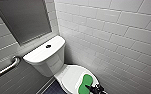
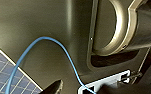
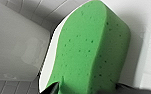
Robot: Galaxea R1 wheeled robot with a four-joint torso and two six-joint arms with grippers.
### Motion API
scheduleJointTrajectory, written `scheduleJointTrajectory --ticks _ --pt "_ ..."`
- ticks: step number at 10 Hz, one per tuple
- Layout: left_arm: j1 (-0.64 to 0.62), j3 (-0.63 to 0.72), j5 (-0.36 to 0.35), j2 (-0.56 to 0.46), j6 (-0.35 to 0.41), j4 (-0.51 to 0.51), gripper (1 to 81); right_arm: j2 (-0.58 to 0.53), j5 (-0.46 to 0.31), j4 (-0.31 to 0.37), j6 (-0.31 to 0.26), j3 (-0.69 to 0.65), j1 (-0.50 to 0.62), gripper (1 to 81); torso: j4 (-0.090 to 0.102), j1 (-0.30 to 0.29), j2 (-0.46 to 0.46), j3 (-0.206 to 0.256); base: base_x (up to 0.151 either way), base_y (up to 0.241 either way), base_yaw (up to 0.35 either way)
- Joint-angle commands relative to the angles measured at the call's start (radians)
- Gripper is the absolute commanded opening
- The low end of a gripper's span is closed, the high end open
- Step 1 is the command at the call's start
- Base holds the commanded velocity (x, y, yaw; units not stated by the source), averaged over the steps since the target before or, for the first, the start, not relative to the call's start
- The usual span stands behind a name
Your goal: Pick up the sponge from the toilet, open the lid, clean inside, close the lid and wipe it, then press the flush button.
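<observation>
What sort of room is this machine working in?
A toilet room, probably a public or accessible one. There is a white toilet with its lid down, white tiled walls all round, and a metal grab bar fixed to the wall beside it.

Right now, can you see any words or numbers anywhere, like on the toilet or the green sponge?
None: there is no word, number, label or sign to read.
The toilet is plain white.
The sponge is plain green and white with small holes.
The flush button is too small to show whether it has any mark.
The wall tiles are blank.
</observation>
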Motion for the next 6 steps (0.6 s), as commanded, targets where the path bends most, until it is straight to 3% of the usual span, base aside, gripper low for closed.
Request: scheduleJointTrajectory --ticks 1,6 --pt "0.04 0.013 0.087 0.004 0.004 -0.007 81.1 -0.016 -0.204 0.022 0.019 -0.008 0.037 81.1 0.0 0.0 0.0 0.0 0.0 0.0 0.0" --pt "0.041 0.013 0.087 0.009 0.004 -0.005 81.1 -0.04 -0.198 0.016 0.019 0.04 0.056 81.1 0.0 0.0 0.0 0.0 0.0 0.0 0.0"
